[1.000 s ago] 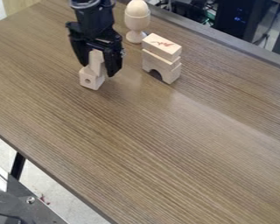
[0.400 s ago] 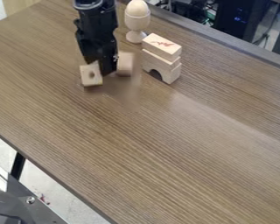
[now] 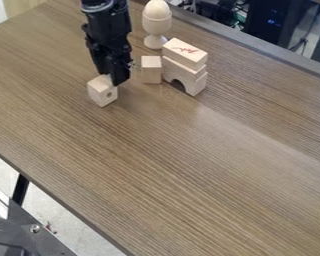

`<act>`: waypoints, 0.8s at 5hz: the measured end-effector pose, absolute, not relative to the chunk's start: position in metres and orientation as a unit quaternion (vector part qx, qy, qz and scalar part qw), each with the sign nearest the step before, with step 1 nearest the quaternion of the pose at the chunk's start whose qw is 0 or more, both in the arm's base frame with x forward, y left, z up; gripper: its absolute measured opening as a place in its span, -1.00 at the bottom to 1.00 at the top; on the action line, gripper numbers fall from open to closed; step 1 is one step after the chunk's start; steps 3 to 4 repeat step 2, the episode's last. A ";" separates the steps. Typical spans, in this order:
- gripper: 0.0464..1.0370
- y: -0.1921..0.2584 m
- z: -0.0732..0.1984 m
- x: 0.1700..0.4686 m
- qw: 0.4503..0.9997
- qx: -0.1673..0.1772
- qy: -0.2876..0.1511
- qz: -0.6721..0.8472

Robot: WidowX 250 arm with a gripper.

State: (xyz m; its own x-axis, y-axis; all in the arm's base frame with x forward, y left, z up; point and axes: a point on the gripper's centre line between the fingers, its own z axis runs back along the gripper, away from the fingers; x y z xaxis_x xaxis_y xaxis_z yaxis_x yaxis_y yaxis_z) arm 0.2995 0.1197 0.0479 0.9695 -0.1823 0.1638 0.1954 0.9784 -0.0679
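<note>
I seem to be in a robotics lab: my black pincer [image 3: 114, 79] hangs over a brown wood-grain counter [image 3: 189, 175], and beyond its far edge I see a dark, boxy electronics case [image 3: 266, 25] with small blue lights, beside tangled thin cables [image 3: 219, 10]. A bolted grey metal plate [image 3: 22, 220] sits near the pale floor [image 3: 39, 205].

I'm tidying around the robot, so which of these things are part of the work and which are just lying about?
Likely in the work:
gripper, down by the cube
holed cube
plain block, close by

Seemingly just lying about:
block stack with an arch at the bottom
wooden egg in its cup
</note>
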 end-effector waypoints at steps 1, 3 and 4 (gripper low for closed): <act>0.60 0.122 0.057 0.296 0.991 -0.052 -0.085 -0.089; 0.95 0.125 0.075 0.293 0.987 -0.054 -0.096 -0.114; 0.95 0.125 0.075 0.293 0.987 -0.054 -0.096 -0.114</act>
